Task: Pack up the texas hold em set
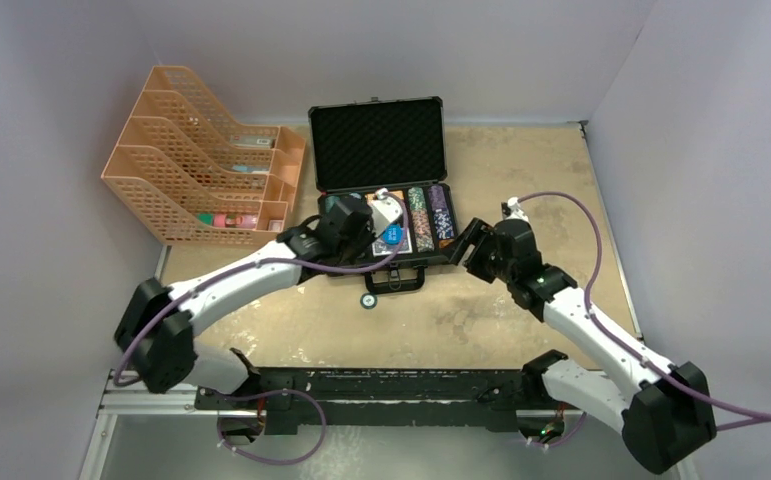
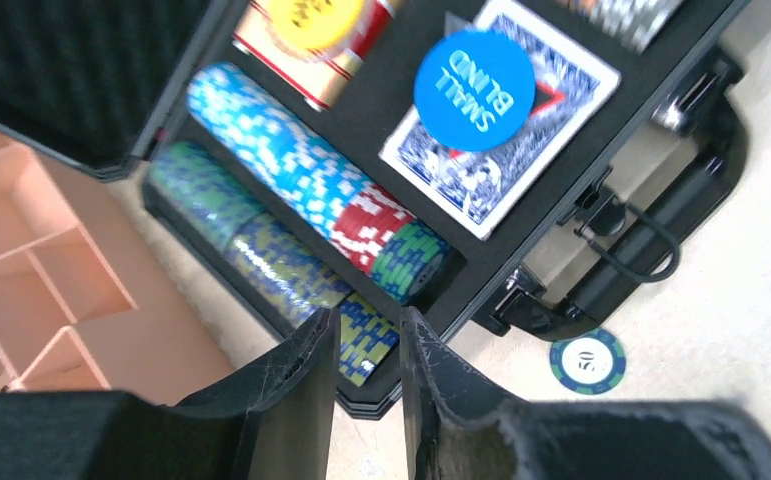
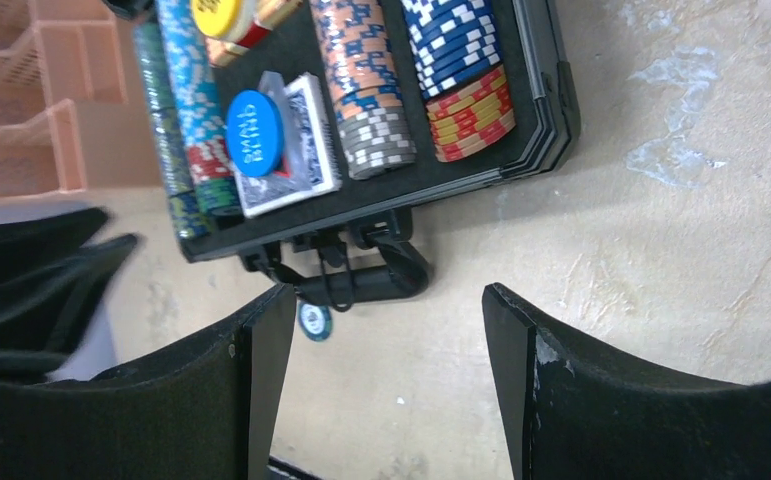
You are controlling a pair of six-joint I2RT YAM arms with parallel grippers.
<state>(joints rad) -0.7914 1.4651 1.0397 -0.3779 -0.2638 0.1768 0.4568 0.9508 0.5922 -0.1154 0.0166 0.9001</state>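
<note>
Left hand (image 2: 366, 325) narrowly parted over the case's (image 1: 381, 140) left chip rows (image 2: 291, 170), right hand (image 3: 381, 300) spread wide near its front-right corner

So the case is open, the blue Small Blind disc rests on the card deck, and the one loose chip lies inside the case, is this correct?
Not quite. The loose chip lies outside the case, on the table near the handle, as the left wrist view shows. The case is open, and the blue disc rests on the card deck.
</note>
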